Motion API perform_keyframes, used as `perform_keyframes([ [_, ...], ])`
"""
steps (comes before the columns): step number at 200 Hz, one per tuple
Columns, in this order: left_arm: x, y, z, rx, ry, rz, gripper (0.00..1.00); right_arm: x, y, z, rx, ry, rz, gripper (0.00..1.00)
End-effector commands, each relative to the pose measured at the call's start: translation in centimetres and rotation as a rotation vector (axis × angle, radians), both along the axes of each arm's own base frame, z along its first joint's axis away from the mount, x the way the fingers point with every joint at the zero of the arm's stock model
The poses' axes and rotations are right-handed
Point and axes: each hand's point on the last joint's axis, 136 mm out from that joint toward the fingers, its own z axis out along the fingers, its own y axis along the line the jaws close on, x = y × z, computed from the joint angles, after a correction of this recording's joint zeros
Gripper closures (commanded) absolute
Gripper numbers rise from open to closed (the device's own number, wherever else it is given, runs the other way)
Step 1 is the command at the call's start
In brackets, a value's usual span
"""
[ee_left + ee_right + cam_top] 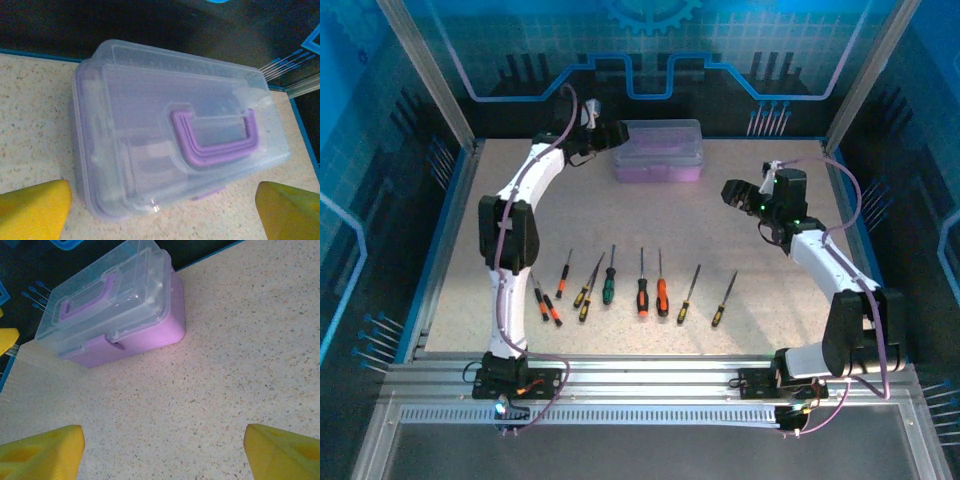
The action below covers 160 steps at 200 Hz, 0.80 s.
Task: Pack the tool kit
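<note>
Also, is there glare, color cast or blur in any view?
Top external view: bluish overall, screwdrivers small but sharp. Left wrist view: case slightly soft, small glare spot on its near corner. Right wrist view: table grain sharp, pink glow beside the case.

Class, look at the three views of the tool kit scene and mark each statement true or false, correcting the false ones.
1. The lid of the purple case is shut. True.
2. The screwdrivers are already packed in the case. False: they lie in a row on the table, on the side nearest the arm bases.
3. The left gripper is clamped on the handle. False: it is open beside the case and holds nothing.
4. The right gripper is open over bare table. True.
</note>
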Motion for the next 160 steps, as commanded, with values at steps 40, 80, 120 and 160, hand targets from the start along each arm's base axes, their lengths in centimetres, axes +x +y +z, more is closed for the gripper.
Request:
perform_keyframes([
  [40,1.3,-0.2,-2.8,0.028,0.036,-0.028,0.03,0.2,0.7,-1.5,0.011,0.037,0.028,0.16],
  [80,1.8,-0.1,-5.0,0.041,0.053,-0.013,0.03,0.7,1.1,-2.8,0.022,0.074,0.040,0.15],
  [120,1.7,-1.2,-6.6,0.025,0.072,-0.042,0.07,1.0,1.2,-2.6,0.021,0.074,0.042,0.15],
  [160,0.1,-2.2,-7.5,0.000,0.130,-0.068,0.12,1.2,1.5,-2.2,0.024,0.073,0.061,0.28],
])
